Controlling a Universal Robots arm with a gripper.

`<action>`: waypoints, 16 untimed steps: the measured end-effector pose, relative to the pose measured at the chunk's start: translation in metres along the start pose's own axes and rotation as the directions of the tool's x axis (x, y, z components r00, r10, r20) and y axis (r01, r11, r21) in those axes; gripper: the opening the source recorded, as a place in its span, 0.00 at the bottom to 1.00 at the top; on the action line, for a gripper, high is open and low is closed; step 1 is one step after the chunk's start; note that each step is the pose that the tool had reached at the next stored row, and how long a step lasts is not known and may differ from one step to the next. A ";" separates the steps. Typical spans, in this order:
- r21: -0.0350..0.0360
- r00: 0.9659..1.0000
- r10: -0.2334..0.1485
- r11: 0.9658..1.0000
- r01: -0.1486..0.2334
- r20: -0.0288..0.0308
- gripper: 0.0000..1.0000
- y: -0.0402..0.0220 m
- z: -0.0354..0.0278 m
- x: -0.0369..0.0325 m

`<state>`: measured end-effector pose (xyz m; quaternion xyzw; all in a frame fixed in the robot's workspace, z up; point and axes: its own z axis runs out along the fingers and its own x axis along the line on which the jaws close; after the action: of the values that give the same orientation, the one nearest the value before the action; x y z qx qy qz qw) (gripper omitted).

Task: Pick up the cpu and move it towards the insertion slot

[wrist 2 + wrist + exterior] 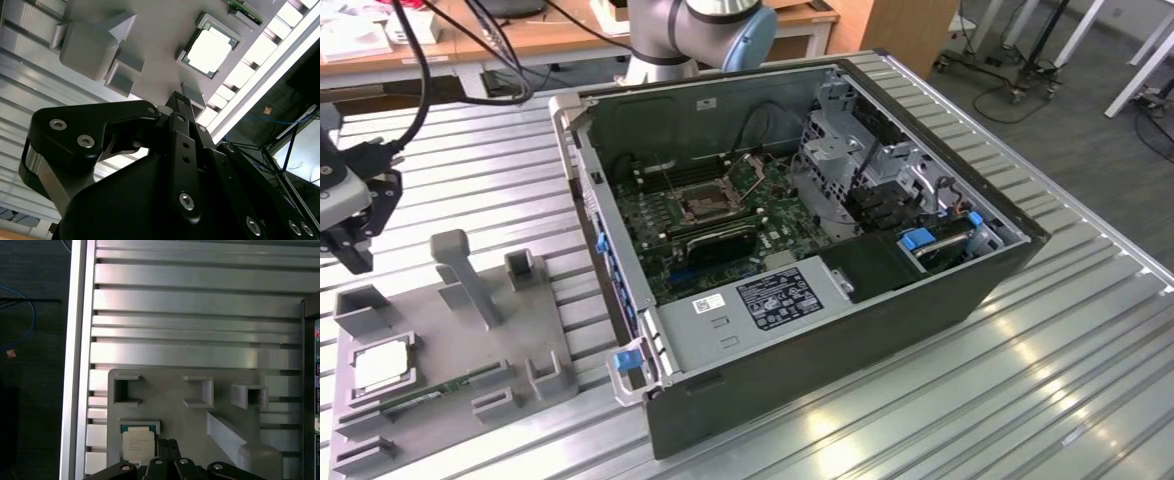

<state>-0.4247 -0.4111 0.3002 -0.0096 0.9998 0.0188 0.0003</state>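
Note:
The cpu [380,366], a small square chip with a pale top, lies flat in a recess of the grey tray [454,340] at the exterior view's lower left. Both wrist views show the cpu [209,51] [138,445] resting there untouched. My black gripper [354,258] hangs above the tray's far end, apart from the chip. Its fingers [173,449] are shut together with nothing between them, just beside the chip in the first wrist view. The insertion slot [706,204], a dark socket with a metal frame, sits on the green motherboard inside the open computer case.
The open computer case [854,330] stands on the slatted aluminium table [1014,400]. A green memory stick [438,391] lies in the tray near the cpu. Grey upright posts [470,275] rise from the tray. The table edge [77,365] runs close by.

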 end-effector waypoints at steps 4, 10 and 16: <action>0.000 1.000 0.000 1.000 0.000 0.000 0.11 -0.0001 0.0035 0.0010; 0.000 1.000 0.000 1.000 0.000 0.000 0.11 -0.0001 0.0052 0.0021; 0.000 1.000 0.000 1.000 0.000 0.000 0.11 -0.0002 0.0073 0.0058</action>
<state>-0.4305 -0.4111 0.2929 -0.0096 0.9998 0.0188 0.0003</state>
